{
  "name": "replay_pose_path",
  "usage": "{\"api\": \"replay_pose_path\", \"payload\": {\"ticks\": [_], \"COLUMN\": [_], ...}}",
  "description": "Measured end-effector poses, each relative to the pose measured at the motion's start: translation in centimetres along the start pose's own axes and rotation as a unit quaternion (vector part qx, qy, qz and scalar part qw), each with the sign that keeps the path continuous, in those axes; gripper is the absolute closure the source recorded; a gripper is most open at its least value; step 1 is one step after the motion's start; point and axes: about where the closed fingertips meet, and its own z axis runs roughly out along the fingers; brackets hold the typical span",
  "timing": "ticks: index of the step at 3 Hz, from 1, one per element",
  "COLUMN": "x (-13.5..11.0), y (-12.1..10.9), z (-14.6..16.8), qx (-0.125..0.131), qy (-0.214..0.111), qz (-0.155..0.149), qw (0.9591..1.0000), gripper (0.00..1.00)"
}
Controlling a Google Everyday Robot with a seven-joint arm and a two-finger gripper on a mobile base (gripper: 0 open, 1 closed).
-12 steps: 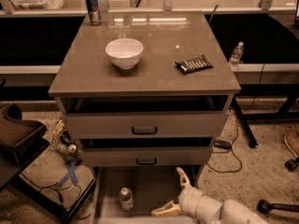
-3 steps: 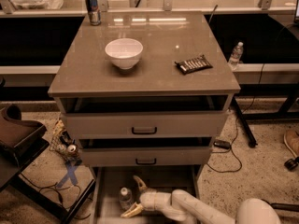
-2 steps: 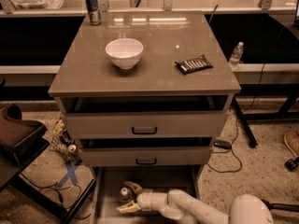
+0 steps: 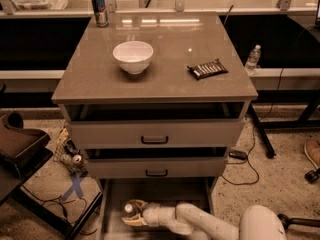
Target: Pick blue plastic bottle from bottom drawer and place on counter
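The blue plastic bottle [image 4: 130,211] stands in the open bottom drawer [image 4: 165,191] at its left side; its white cap shows at the frame's lower edge. My gripper [image 4: 133,214] has come in from the right and sits around the bottle, one finger behind it and one in front. The white arm runs off to the lower right. The counter [image 4: 160,59] is the glossy grey-brown top above the drawers.
On the counter stand a white bowl [image 4: 133,56], a dark snack packet [image 4: 207,68] and a drink can [image 4: 99,8] at the back left. Two closed drawer fronts with black handles [image 4: 154,140] sit above the open drawer. Another bottle [image 4: 253,58] stands on a ledge to the right.
My arm has swept left across the bottom drawer from its right side to the bottle, and the fingers have come in around the bottle.
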Motion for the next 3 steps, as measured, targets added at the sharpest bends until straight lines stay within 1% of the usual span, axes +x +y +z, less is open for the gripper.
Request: {"api": "replay_pose_path", "payload": {"ticks": [1,2,3], "x": [-0.1,-0.1,-2.8], "y": [0.2,0.2,0.7], "z": [0.3,0.3,-0.2], "qx": [-0.002,-0.002,-0.009], "qy": [-0.001,-0.001,-0.005], "qz": [0.001,0.001,0.005], "qw": [1.0000,1.0000,0.9999], "gripper": [1.00,1.00,1.00]}}
